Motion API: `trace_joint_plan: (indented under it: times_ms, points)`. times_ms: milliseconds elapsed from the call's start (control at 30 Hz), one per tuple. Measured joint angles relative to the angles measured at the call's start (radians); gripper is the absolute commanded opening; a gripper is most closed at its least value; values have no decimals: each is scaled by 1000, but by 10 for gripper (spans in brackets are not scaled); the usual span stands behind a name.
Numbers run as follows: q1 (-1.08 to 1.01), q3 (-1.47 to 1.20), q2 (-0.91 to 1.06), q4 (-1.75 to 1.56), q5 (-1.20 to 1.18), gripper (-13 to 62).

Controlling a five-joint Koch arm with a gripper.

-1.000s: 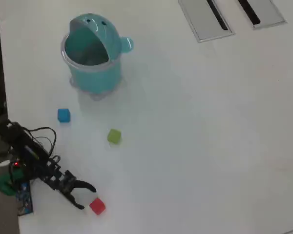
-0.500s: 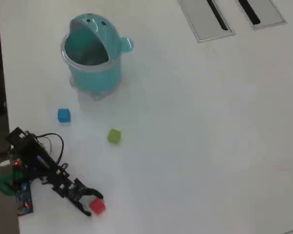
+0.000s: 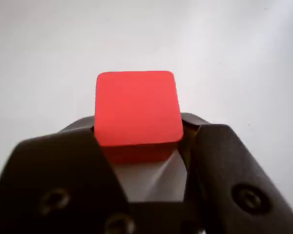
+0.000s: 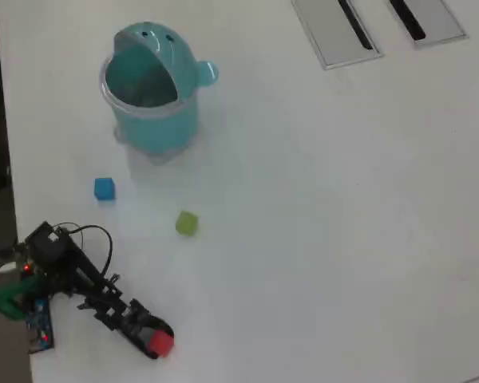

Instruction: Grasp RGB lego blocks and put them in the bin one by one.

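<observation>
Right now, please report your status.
Jaws shut on red block. Blue block, green block on table, outside bin. Path to bin clear.

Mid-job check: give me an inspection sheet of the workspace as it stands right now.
Surface: white table, bare over most of its area.
Job's things: red block between the tool's jaws, also seen at the arm's tip in the overhead view; blue block and green block lie loose on the table, apart from each other, below the bin in that view; teal bin upright, its mouth open, no block visible inside.
Clutter: nothing seen.
Tool: tool shut on the red block.
Cables: black wire loop at the arm's base.
Surroundings: two grey panels with black strips at the top edge.
</observation>
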State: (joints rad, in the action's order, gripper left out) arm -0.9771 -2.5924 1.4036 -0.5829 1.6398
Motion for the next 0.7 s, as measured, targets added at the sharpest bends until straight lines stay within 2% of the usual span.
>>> trace_joint_plan:
  times_ms: [367,700]
  points:
    - [31,-12,48,-198,-2,118]
    - [190,-156,483,-127,-44,118]
